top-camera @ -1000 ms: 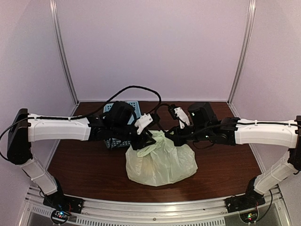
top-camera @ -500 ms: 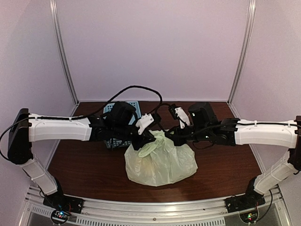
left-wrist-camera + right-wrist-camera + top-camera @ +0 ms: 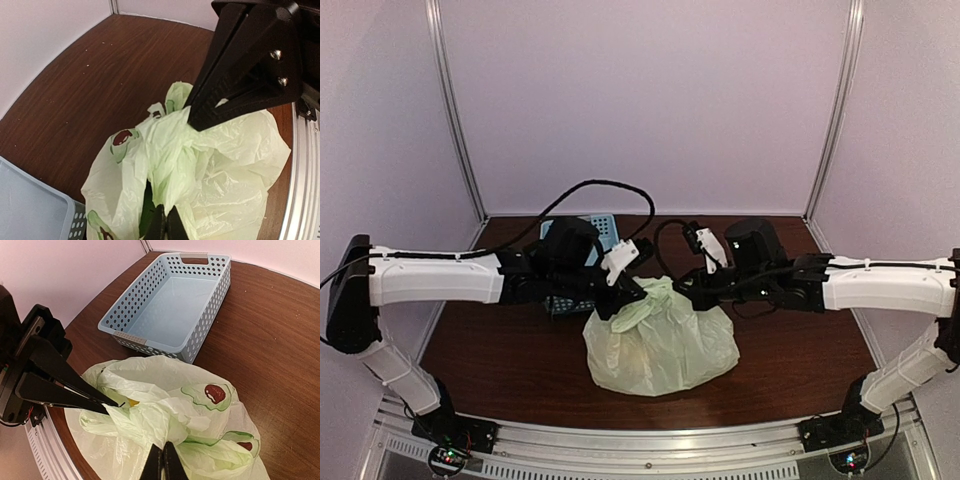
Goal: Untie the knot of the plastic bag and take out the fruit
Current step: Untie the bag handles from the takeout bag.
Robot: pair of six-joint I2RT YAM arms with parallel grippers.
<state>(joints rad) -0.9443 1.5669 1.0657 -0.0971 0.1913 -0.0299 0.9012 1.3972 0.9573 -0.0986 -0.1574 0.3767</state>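
The pale yellow-green plastic bag (image 3: pixel 662 345) sits on the brown table between both arms, with its top bunched into the knot (image 3: pixel 655 296). My left gripper (image 3: pixel 620 306) is shut on a fold of bag plastic at the knot's left side (image 3: pixel 166 220). My right gripper (image 3: pixel 692 297) is shut on plastic at the knot's right side (image 3: pixel 163 452). The two sets of fingertips face each other across the twisted bunch (image 3: pixel 150 420). The fruit is almost wholly hidden inside the bag. Only a small yellow patch (image 3: pixel 131 401) shows through a gap.
A light blue perforated basket (image 3: pixel 170 300) stands just behind the bag, partly hidden under the left arm (image 3: pixel 588 228) in the top view. White enclosure walls ring the table. A metal rail (image 3: pixel 650 455) runs along the near edge.
My left gripper has closed onto the bag's plastic beside the knot. The left arm has shifted slightly left, and the bag's top is drawn a little that way. The right gripper has stayed shut.
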